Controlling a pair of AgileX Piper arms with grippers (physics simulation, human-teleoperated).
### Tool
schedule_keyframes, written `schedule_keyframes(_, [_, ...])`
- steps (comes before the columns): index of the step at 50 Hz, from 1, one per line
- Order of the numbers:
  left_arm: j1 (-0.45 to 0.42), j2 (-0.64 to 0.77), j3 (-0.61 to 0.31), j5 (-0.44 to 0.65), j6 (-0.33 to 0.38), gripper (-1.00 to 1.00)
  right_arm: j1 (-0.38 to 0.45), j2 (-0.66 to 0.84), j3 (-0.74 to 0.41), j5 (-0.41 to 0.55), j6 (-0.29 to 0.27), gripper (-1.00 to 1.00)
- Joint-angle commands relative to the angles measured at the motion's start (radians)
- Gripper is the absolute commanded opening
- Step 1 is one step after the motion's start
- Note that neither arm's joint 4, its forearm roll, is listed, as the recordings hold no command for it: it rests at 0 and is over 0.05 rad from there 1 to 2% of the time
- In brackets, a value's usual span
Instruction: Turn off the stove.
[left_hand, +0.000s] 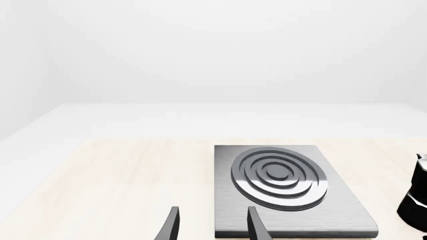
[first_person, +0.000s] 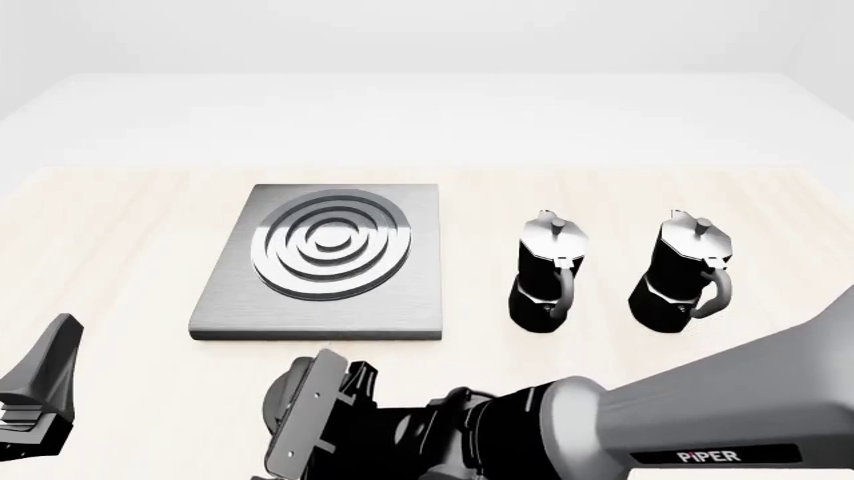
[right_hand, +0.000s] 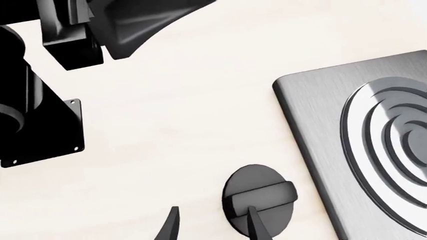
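Note:
The stove (first_person: 327, 265) is a flat brushed-steel plate with raised silver rings, left of the table's middle; it also shows in the left wrist view (left_hand: 280, 190) and the right wrist view (right_hand: 333, 125). Its black round knob (right_hand: 260, 205) with a bar grip lies on the table just off the stove's near edge. My right gripper (right_hand: 212, 227) is open, low over the knob, with one fingertip (right_hand: 255, 224) across the knob's face and the other beside it. In the front view the right gripper (first_person: 287, 420) covers part of the knob. My left gripper (left_hand: 213, 225) is open and empty, aimed at the stove from the near left (first_person: 54, 350).
Two black-and-silver moka pots (first_person: 547, 270) (first_person: 687, 270) stand upright to the right of the stove; one shows at the edge of the left wrist view (left_hand: 417, 195). The right arm (first_person: 694, 420) crosses the table's near edge. The left arm's base (right_hand: 40, 100) is near the knob.

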Motion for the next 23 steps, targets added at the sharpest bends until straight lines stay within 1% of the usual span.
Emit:
schedule_keyframes(1, [0.000, 0.000, 0.000, 0.000, 0.000, 1.00, 0.012, -0.054, 0.036, 0.004, 0.010, 1.00])
schedule_keyframes(2, [0.000, 0.000, 0.000, 0.000, 0.000, 1.00, 0.012, -0.082, 0.057, 0.007, 0.016, 1.00])
schedule_keyframes(13, [0.000, 0.000, 0.000, 0.000, 0.000, 1.00, 0.005, -0.169, 0.131, 0.010, 0.028, 1.00])
schedule_keyframes(23, [0.000, 0.000, 0.000, 0.000, 0.000, 1.00, -0.007, -0.216, 0.172, 0.010, 0.030, 1.00])
